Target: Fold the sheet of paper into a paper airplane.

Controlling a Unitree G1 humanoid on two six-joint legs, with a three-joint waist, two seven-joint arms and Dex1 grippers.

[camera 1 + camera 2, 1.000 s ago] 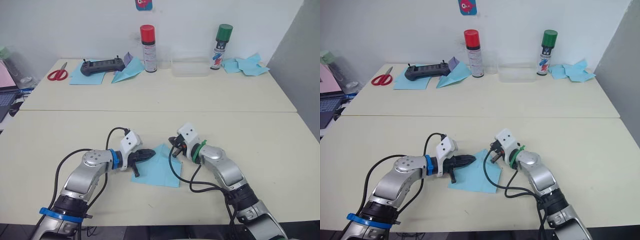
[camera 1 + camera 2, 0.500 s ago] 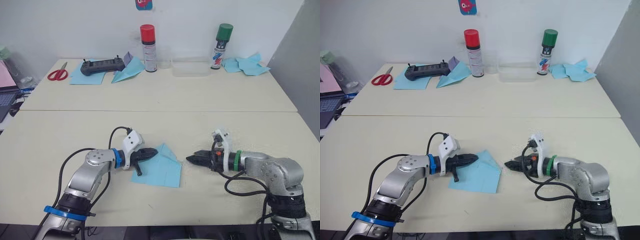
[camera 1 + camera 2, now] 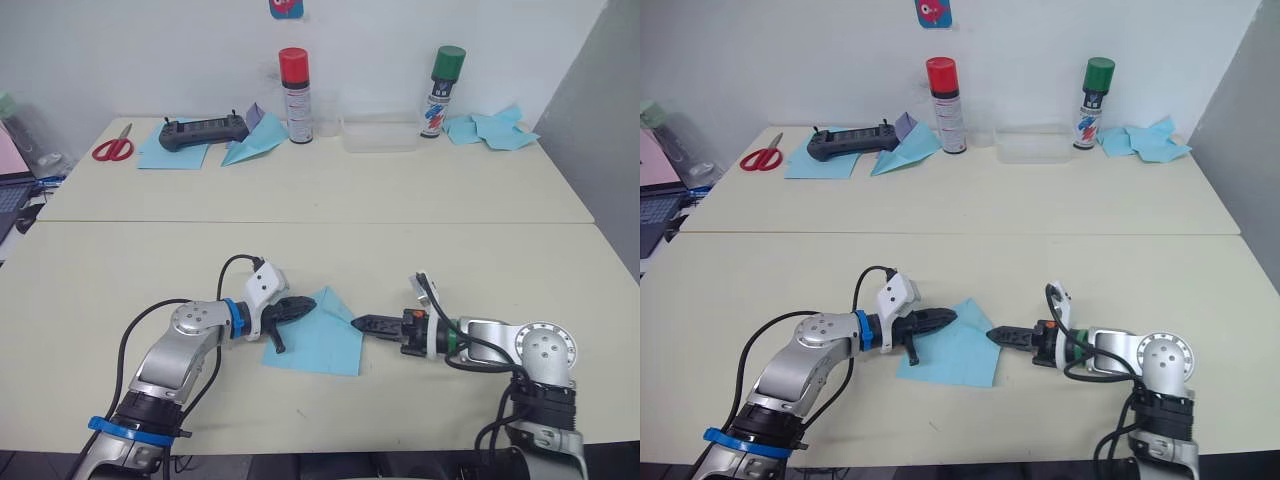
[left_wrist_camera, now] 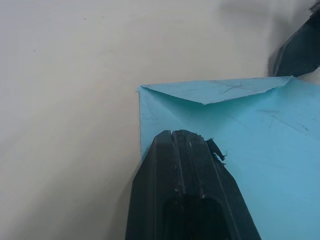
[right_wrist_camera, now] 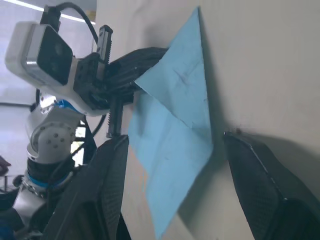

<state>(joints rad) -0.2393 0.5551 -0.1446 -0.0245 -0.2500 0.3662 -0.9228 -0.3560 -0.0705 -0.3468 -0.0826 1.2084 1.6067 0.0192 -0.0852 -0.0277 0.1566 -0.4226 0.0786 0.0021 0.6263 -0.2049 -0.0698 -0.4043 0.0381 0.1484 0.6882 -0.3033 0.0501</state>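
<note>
The light-blue sheet of paper (image 3: 322, 342) lies flat on the near table, its far corner folded over into a triangle (image 4: 220, 90). My left gripper (image 3: 308, 306) is shut, and its tip (image 4: 182, 136) rests on the sheet's left part. Low over the table, my right gripper (image 3: 360, 323) points left at the sheet's right corner. In the right wrist view its fingers (image 5: 112, 170) stand wide open, with that corner of the sheet (image 5: 175, 110) lying between them. The paper airplane is on the far table.
Along the far table stand a red-capped spray can (image 3: 296, 95), a green-capped can (image 3: 441, 90) and a clear box (image 3: 380, 135). A black controller (image 3: 205, 131), red scissors (image 3: 112, 148), the blue paper plane (image 3: 253, 143) and crumpled blue paper (image 3: 495, 130) lie there too.
My right gripper left the sheet's right side, swung out to the right, opened, and came back low toward the right corner. The left gripper stayed on the sheet.
</note>
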